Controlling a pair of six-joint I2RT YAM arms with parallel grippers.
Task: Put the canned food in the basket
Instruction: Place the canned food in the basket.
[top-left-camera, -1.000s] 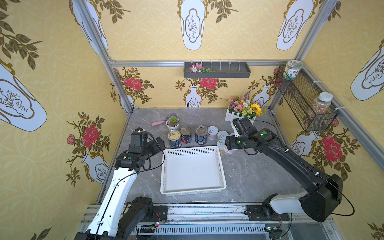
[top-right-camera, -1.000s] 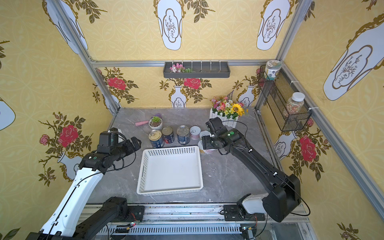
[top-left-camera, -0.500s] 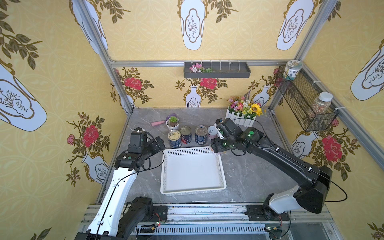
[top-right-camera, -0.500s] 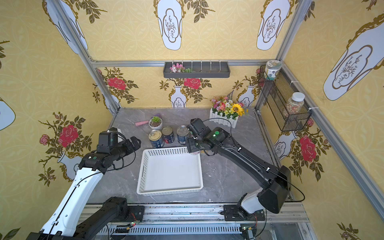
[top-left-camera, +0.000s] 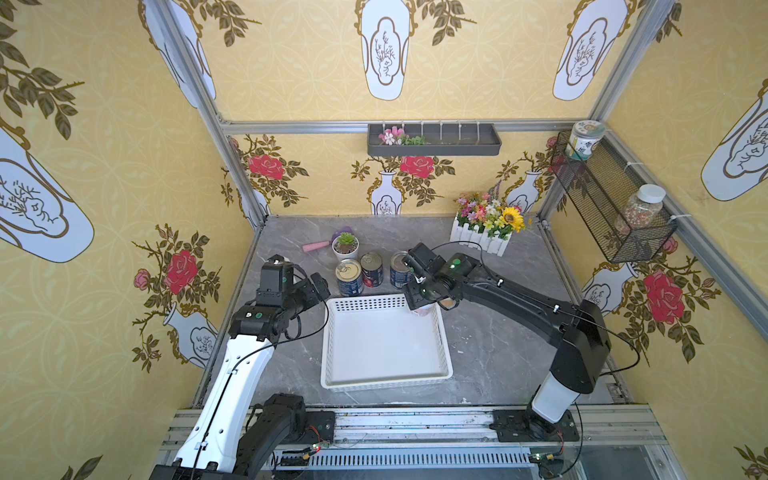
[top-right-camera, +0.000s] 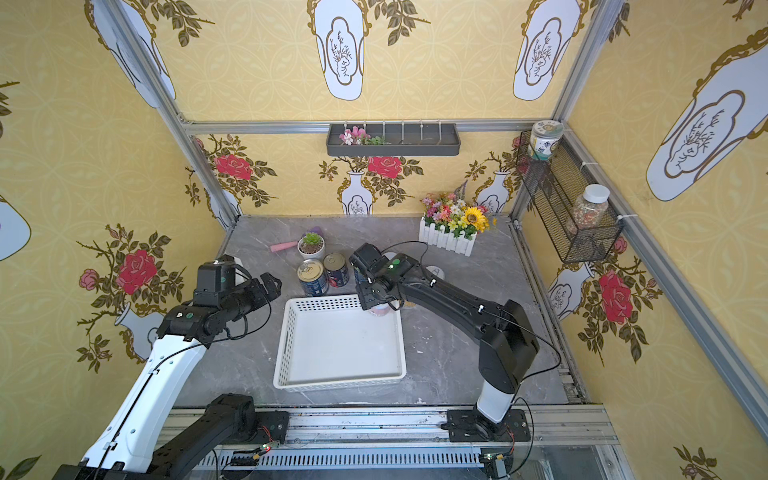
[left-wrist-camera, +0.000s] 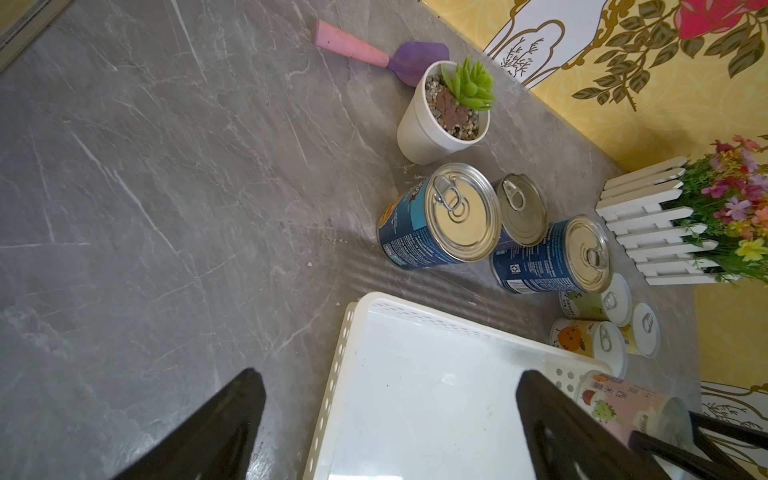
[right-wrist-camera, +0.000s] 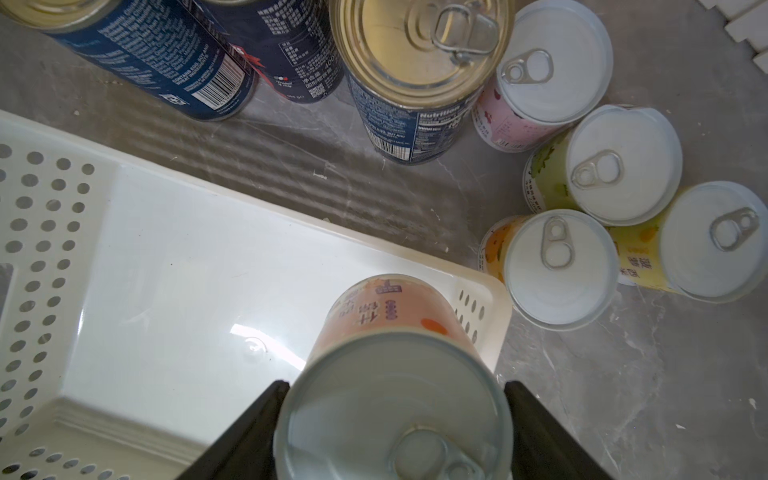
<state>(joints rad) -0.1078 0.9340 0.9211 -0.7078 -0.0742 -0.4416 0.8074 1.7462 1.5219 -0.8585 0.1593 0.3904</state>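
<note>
The white perforated basket sits mid-table with nothing on its floor. My right gripper is shut on a small pink-labelled, white-lidded can, held upright just above the basket's far right corner. Behind the basket stand three large metal-topped cans. Several small white-lidded cans cluster on the table beside that corner, mostly hidden under my right arm in both top views. My left gripper hangs open and holds nothing, by the basket's far left corner.
A potted succulent and a pink-handled purple spatula lie behind the large cans. A white-fenced flower box stands at the back right. A black wire basket with jars hangs on the right wall, and a dark grey tray on the back wall.
My right arm has carried the small can leftward and nearer, from the can cluster to above the basket's far right corner. The left arm has not moved.
</note>
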